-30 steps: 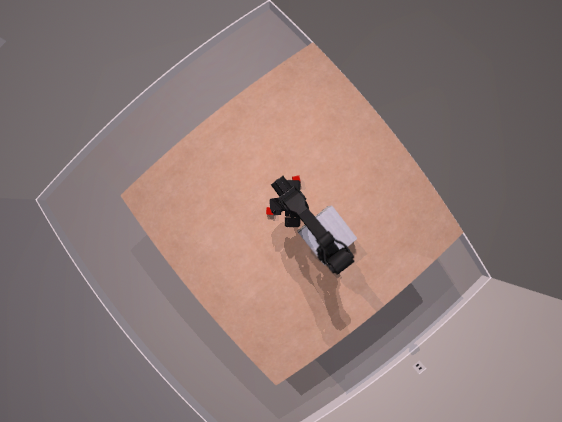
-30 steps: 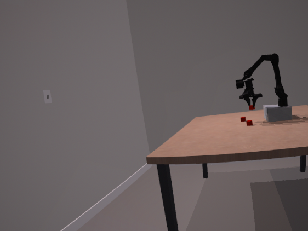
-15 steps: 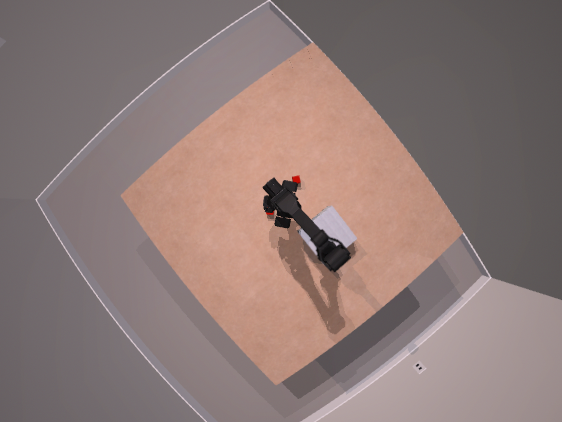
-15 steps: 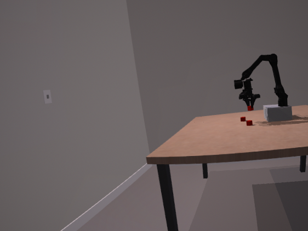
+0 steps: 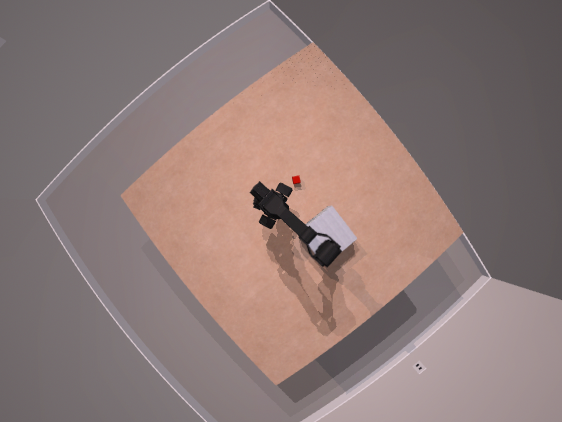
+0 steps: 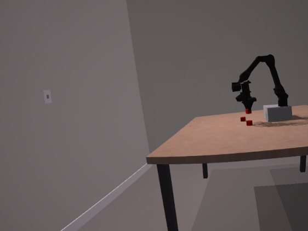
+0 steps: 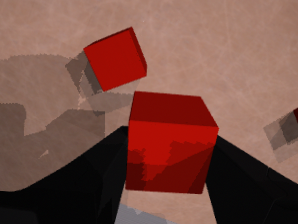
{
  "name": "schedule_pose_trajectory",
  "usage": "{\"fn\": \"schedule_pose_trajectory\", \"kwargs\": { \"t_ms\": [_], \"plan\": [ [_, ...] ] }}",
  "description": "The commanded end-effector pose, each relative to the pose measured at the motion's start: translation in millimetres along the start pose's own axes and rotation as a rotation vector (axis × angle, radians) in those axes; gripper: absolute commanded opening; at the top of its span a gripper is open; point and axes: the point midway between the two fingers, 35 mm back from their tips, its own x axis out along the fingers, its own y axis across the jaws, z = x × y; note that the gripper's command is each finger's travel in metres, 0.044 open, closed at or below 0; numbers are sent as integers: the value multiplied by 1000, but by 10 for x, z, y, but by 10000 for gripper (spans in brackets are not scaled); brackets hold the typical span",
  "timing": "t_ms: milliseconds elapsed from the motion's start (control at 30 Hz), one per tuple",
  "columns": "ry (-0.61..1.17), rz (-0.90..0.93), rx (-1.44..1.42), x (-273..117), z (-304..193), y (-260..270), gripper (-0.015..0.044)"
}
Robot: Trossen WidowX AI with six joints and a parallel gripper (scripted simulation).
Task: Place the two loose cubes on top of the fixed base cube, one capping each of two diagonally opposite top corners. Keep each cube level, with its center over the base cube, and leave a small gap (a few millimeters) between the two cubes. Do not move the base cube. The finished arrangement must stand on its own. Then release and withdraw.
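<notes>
My gripper [image 6: 248, 110] [image 7: 166, 137] points down, shut on a red cube [image 6: 248, 111] [image 7: 167, 142], and holds it above the table. In the wrist view that cube looks square between the fingers. A second red cube [image 6: 249, 122] [image 7: 117, 61] lies on the table, turned relative to the held cube; in the top view the arm hides it. A third red cube [image 5: 296, 179] [image 6: 243, 119] [image 7: 296, 116] lies on the table, cut off at the right edge of the wrist view. The three look alike, so I cannot tell which is the base.
The arm [image 5: 295, 223] [image 6: 274, 71] stands on a light grey block [image 5: 336, 226] [image 6: 279, 113], at the right in the exterior view. The wooden table [image 5: 210, 200] [image 6: 214, 139] carries everything. Arm shadows fall on the table beside the second cube.
</notes>
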Motion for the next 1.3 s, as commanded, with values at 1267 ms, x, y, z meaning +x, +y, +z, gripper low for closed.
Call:
{"fn": "schedule_pose_trajectory", "kwargs": {
  "t_ms": [1267],
  "plan": [
    [-11,4,370,443,360,264,105]
  ]
}}
